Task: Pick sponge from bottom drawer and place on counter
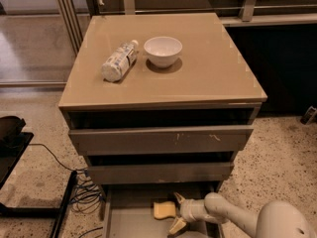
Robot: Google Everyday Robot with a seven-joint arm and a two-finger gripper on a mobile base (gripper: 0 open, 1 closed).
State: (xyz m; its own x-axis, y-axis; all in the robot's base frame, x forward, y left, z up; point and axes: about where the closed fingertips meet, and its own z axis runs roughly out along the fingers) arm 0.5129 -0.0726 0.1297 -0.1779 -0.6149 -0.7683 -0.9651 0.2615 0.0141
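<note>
The pale yellow sponge (164,209) lies flat on the grey floor of the open bottom drawer (130,217), near its middle. My gripper (177,211) is inside the drawer just right of the sponge, open, with one fingertip (178,198) above the sponge's right edge and the other (177,226) below it. The sponge's right end lies between the fingers. The glossy taupe counter (218,68) tops the cabinet.
A white bowl (163,50) and a plastic bottle (119,61) lying on its side rest on the counter. The two upper drawers (161,140) are slightly open. Cables (81,192) and a black stand base (29,209) lie on the floor at left.
</note>
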